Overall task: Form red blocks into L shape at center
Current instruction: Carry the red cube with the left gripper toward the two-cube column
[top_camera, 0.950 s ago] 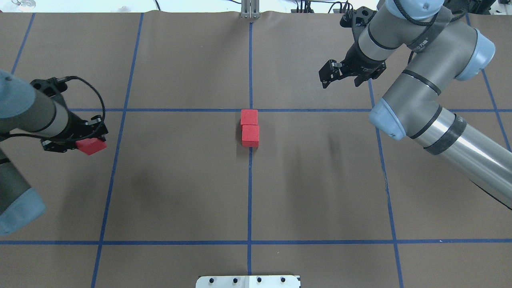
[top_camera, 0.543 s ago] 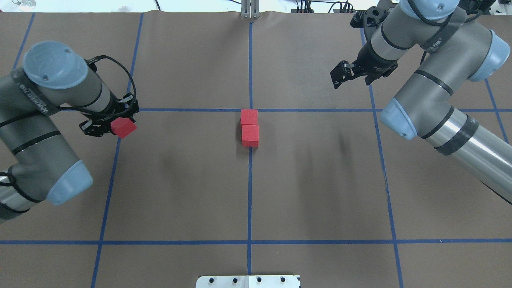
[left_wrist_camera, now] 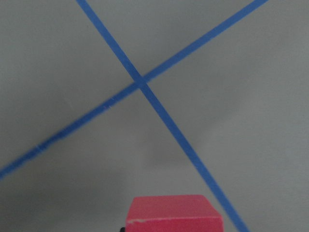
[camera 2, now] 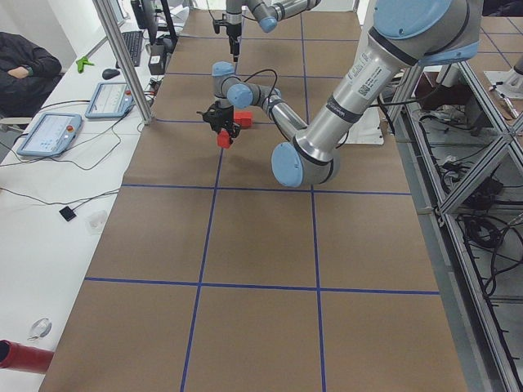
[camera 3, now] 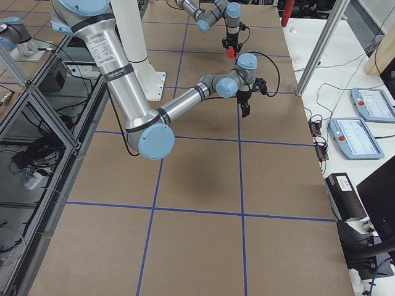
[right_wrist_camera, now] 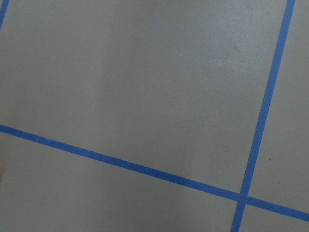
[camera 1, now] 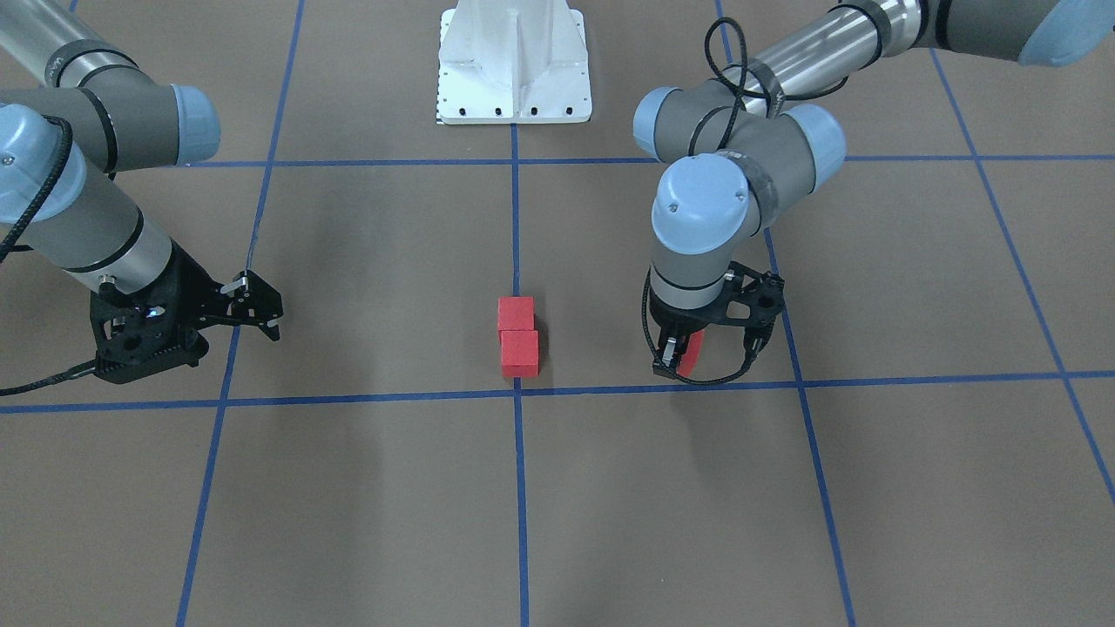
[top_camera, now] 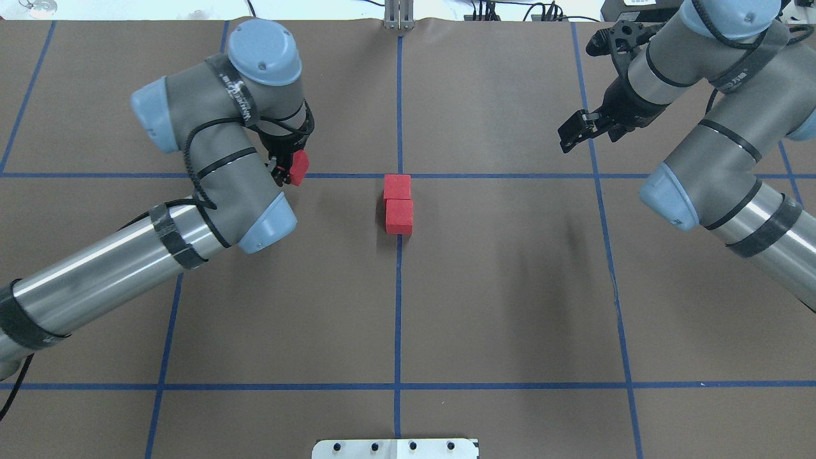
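Two red blocks [top_camera: 397, 187] [top_camera: 399, 216] lie touching in a line on the centre tape line, just on the robot's side of the center crossing [top_camera: 400, 175]. They also show in the front view [camera 1: 516, 313] [camera 1: 520, 353]. My left gripper [top_camera: 288, 169] is shut on the third red block [top_camera: 298, 167], held above the surface left of the pair; the block fills the bottom of the left wrist view [left_wrist_camera: 174, 215] and shows in the front view [camera 1: 692, 355]. My right gripper [top_camera: 569, 135] is open and empty at the far right, also in the front view [camera 1: 261, 305].
The white robot base plate [top_camera: 395, 448] sits at the near edge. A metal post [top_camera: 398, 16] stands at the far edge on the centre line. Tablets and cables lie on the operators' desk [camera 2: 49, 135] beyond the brown surface.
My left arm has swung from the far left toward the centre, carrying the red block. My right gripper has drawn back to the right, away from the centre. The two blocks have not moved.
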### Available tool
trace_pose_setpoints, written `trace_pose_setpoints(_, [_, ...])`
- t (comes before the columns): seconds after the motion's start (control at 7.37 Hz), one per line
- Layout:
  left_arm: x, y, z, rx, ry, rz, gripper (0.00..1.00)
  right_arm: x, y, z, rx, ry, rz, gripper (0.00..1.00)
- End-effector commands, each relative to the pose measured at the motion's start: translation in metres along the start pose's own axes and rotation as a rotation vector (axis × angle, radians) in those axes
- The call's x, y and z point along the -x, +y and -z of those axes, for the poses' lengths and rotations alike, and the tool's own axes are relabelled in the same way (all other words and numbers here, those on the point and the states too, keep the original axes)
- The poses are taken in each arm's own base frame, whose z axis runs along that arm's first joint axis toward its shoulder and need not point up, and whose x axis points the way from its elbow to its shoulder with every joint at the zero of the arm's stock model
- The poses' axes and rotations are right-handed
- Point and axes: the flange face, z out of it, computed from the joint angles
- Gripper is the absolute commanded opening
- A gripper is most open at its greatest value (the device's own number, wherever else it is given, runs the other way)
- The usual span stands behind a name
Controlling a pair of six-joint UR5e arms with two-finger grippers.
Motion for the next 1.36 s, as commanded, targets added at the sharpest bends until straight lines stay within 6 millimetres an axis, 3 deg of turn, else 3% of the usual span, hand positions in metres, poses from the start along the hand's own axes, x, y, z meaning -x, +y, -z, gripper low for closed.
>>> trace_pose_setpoints(0.0, [-0.042,0.044,0.004,0.007,-0.004,0.097,0.0,-0.002,0.004,0.003,-0.001,-0.004,0.011,0.99])
trace_pose_setpoints(0.27, [-0.039,0.059,0.004,0.015,-0.009,0.163,0.0,-0.005,0.007,0.0,0.004,-0.001,0.013,0.99])
trace_pose_setpoints(0.68, [-0.024,0.089,-0.025,0.038,-0.022,0.182,0.0,-0.005,0.007,0.0,0.003,0.0,0.011,0.99])
trace_pose_setpoints(1.22, [-0.02,0.11,-0.028,0.043,-0.033,0.176,0.0,-0.006,0.008,0.0,0.005,0.001,0.011,0.99])
